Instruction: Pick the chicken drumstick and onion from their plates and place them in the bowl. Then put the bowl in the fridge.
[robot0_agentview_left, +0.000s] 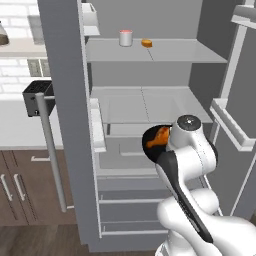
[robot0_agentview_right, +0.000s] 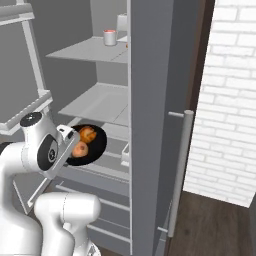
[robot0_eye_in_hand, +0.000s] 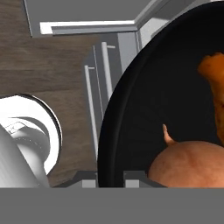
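Bowl (robot0_agentview_right: 97, 145) held before open fridge (robot0_agentview_left: 150, 100).
Gripper (robot0_eye_in_hand: 110, 177) fingers clamped on bowl rim, 6 o'clock; onion (robot0_eye_in_hand: 192, 166), chicken drumstick (robot0_eye_in_hand: 214, 83) inside.

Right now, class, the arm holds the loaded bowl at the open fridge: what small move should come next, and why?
Probably ease the bowl forward over a fridge shelf. The gripper is shut on its rim, the onion and chicken drumstick lie inside, and the bowl hangs in front of the shelves.

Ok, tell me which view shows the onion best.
The right base view: the onion sits whole in the bowl. The hand view crops it at the bottom edge. In the left base view the arm hides it.
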